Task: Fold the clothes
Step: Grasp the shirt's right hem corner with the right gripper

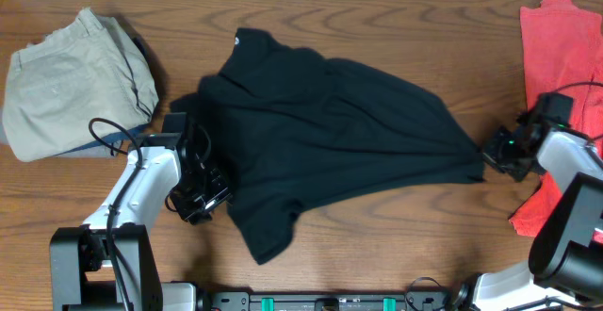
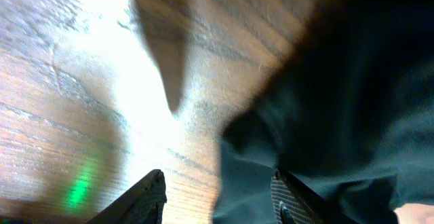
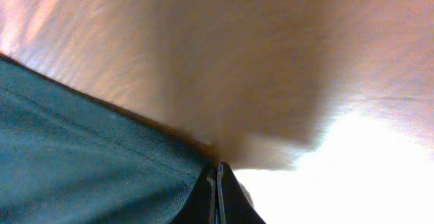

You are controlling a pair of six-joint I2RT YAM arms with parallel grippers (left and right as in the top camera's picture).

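While the right tool is pinched together on the right-hand corner of the black shirt, its fingers meeting on the hem in the right wrist view, the left tool stands apart at the shirt's opposite edge, with dark cloth against one finger and bare wood by the other. Step in hand, as judged: spreading and flattening the shirt before any fold. The cloth is drawn to a point toward the right tool yet lies rumpled and skewed at the middle of the surface, one flap trailing toward the near edge. Next move, as judged: the left tool should close on the fabric edge lying between its fingers, then both arms draw outward together until the shirt lies flat. Too hard a pull may slip the soft cloth from a pinch or bunch it. Other stock: pale grey-beige cloth, folded in a stack at far left, near the shirt; coral-red garment at far right, partly under the right arm. Surface: brown wood grain, bright glare patches in both wrist views. Room: nothing shown beyond a pale strip along the far edge.
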